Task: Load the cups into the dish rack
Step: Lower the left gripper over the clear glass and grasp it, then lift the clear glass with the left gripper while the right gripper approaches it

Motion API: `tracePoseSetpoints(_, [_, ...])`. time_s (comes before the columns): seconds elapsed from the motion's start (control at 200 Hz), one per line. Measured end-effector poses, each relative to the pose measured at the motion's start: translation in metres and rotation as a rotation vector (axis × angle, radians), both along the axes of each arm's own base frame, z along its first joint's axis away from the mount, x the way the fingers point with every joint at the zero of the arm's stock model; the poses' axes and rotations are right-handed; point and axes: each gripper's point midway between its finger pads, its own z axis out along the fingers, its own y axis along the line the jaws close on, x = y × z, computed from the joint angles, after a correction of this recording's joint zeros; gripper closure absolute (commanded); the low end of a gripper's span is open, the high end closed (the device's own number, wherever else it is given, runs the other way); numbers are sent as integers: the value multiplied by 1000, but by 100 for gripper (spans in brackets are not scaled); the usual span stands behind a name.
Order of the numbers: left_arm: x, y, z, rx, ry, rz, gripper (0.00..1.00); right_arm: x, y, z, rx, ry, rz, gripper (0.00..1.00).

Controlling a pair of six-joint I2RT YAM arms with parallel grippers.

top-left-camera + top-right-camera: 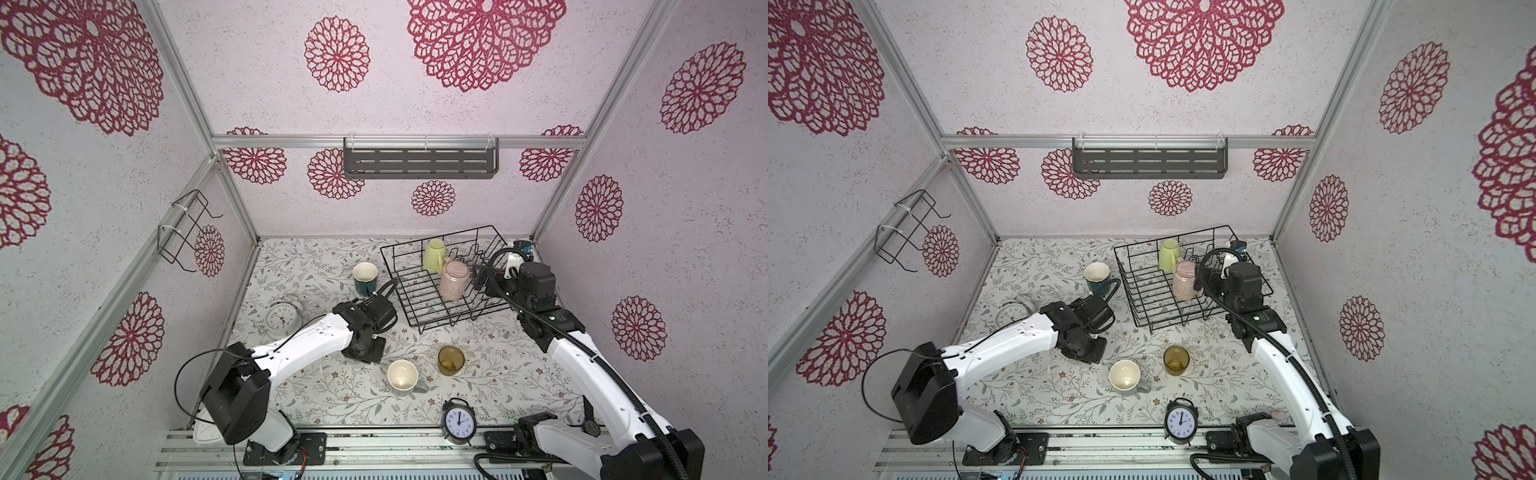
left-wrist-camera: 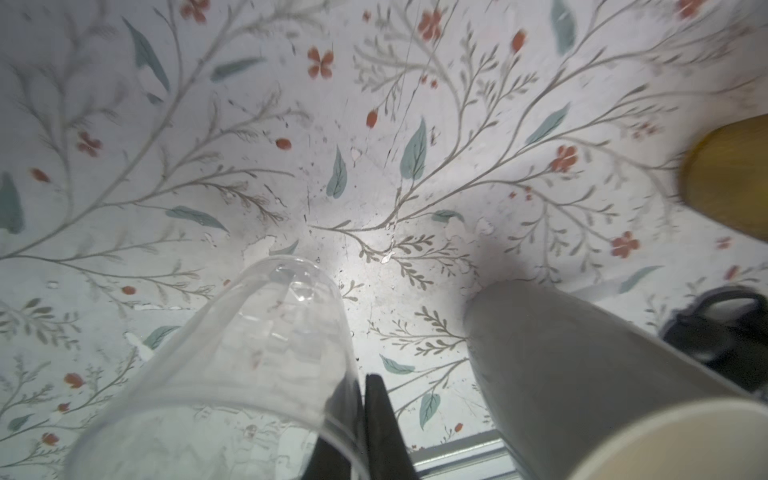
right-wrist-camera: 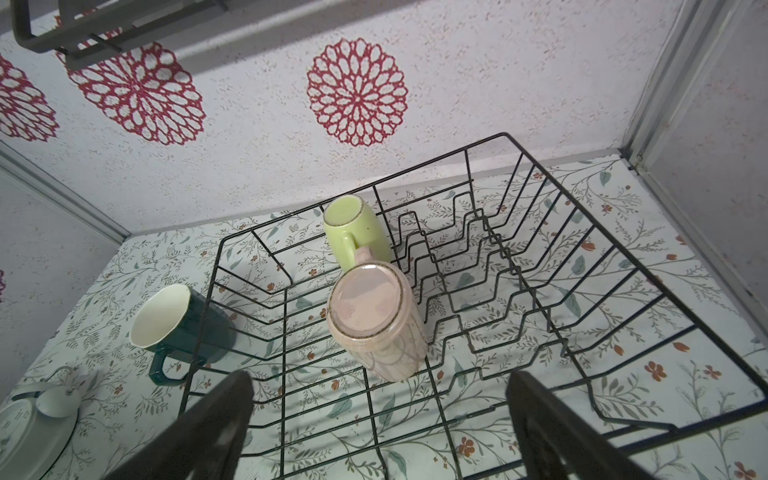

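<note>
Seemingly, left end effector [image 2: 360, 384] pinches clear glass [image 2: 249, 353] rim.

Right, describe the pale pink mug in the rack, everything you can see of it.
The pale pink mug is tall, glossy ceramic by its look, with faint curved lines on its side and a speckled brown ring round the base. It stands mouth down on the wire floor of the dish rack, base up, beside the zigzag dividers. Its handle points at the yellow-green mug; whether they touch is unclear.
</note>
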Motion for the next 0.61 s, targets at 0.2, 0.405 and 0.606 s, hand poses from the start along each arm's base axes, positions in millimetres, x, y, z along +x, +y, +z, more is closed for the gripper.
tracePoseSetpoints(0.2, [30, -12, 97, -229, -217, 32, 100, -1, 22, -4, 177, 30, 68, 1])
tracePoseSetpoints(0.405, [66, -4, 151, -504, -343, 128, 100, 3, 61, -6, 461, 114, 167, 1])
tracePoseSetpoints(0.606, [86, -15, 185, -774, -442, 112, 100, -10, 124, -8, 710, 297, 280, 1])
